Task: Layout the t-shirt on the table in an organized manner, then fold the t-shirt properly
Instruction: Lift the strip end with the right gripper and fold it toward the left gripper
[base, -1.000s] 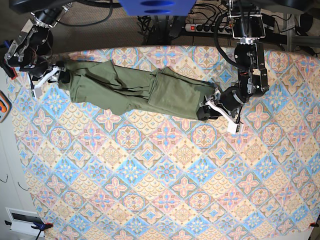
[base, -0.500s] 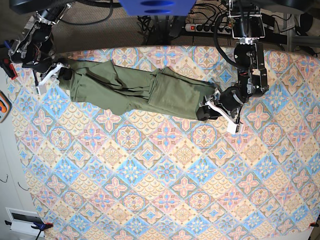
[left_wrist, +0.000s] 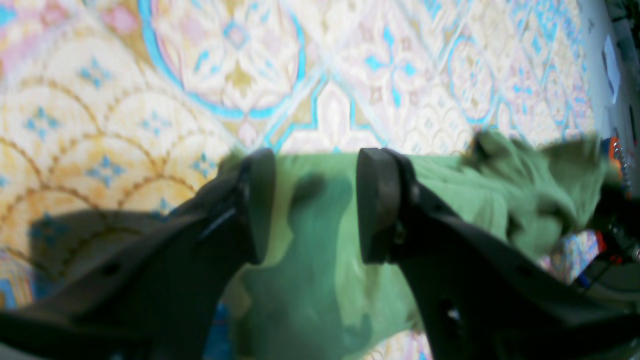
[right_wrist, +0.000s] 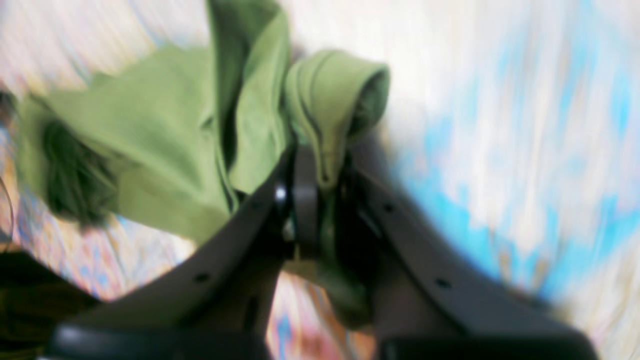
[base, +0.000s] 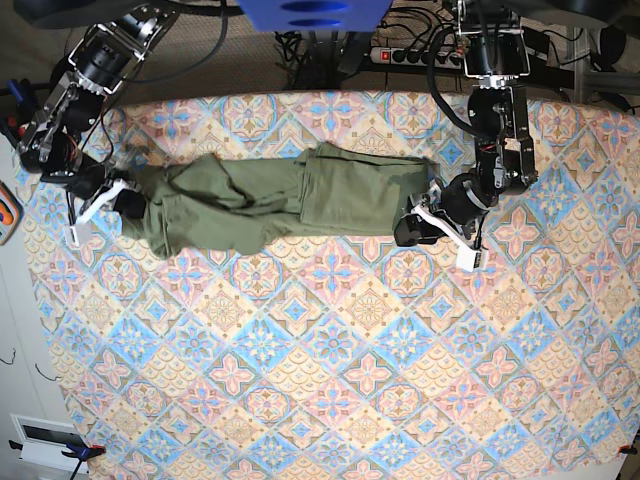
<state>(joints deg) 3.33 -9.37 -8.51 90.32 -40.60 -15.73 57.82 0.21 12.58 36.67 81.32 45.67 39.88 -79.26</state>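
- The t-shirt (base: 270, 195) lies as a long bunched band across the far part of the worktop (base: 330, 370), stretched between the two claws; the end toward the left arm is flatter and squarer, the end toward the right arm is twisted into ropey folds
- Right claw (base: 118, 197) sits at the band's end near the worktop's side edge; in the right wrist view the right claw (right_wrist: 322, 185) is clamped tight on a rolled hem of the shirt (right_wrist: 200, 130), cloth pinched between the two pads
- Left claw (base: 432, 222) sits at the other end of the band; in the left wrist view the left claw (left_wrist: 315, 200) has its pads spread apart, with green fabric (left_wrist: 320, 260) lying flat in the gap and touching neither pad that can be seen
- Open room: the whole near half of the worktop is bare patterned cloth, and so is the stretch beyond the left arm; the shirt's far edge runs near the worktop's back edge
- Surface: blue, pink and cream diamond floral tiles, lying smooth; shadows of the pads fall on cloth and shirt
- Behind the worktop, a power strip (base: 415, 55) and dark cables (base: 300, 45) on the floor; an orange-edged object (base: 8, 212) is cut off by the frame's side
- Hard to read: the right wrist view is smeared with blur, the pattern mere streaks; collar and sleeves cannot be told apart in the folds
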